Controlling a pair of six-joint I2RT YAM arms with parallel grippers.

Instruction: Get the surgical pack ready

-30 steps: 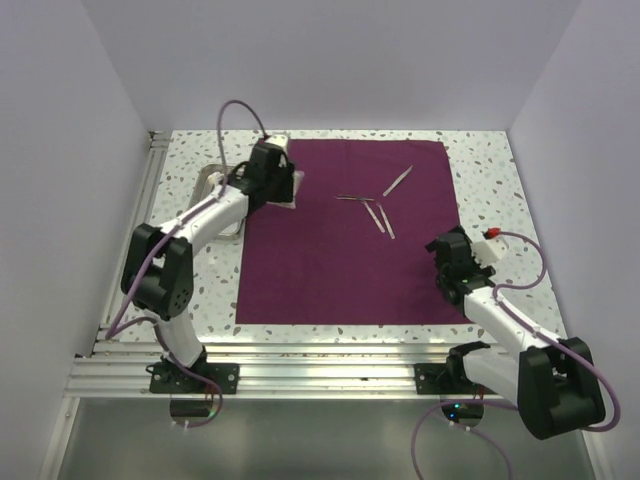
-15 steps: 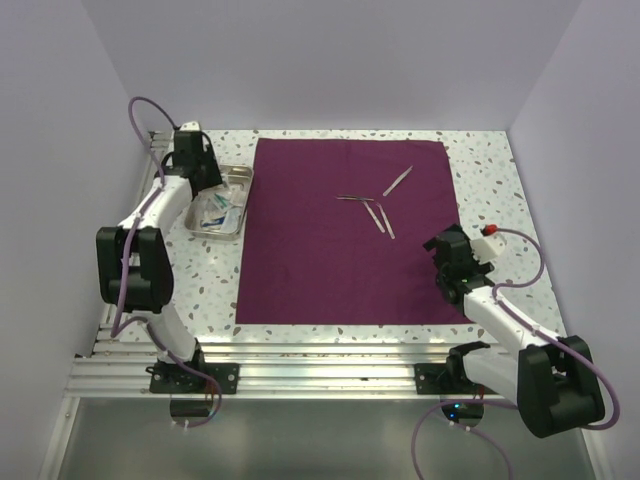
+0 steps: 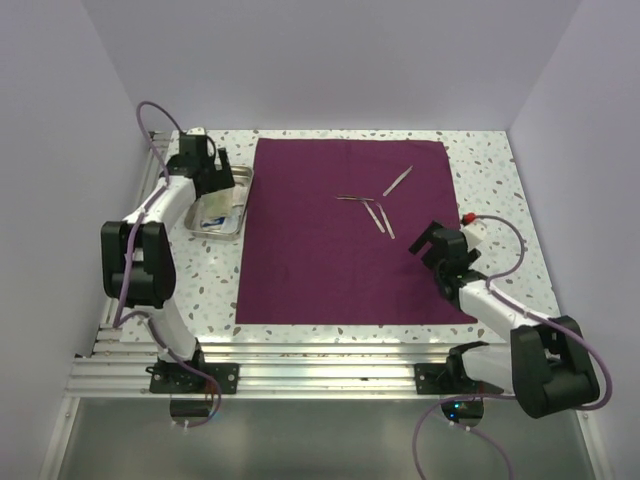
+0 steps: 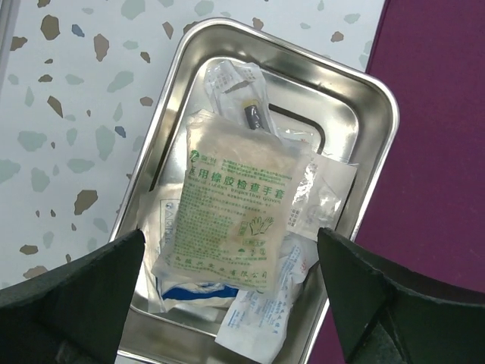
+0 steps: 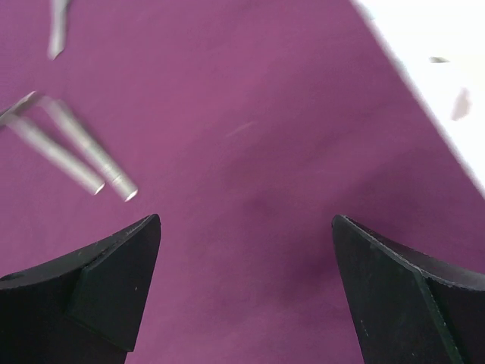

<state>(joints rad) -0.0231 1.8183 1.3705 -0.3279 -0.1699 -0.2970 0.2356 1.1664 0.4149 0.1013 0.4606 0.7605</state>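
The cloth is matte maroon fabric with a smooth weave. The tray is polished steel and pretty reflective. The sachets look like crinkly clear plastic film. The bench is smooth and speckled, terrazzo-ish.

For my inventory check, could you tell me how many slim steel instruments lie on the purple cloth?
4, on the purple fabric cloth: a slanted instrument farthest back, a crosswise instrument, two separate straight instruments nearest.
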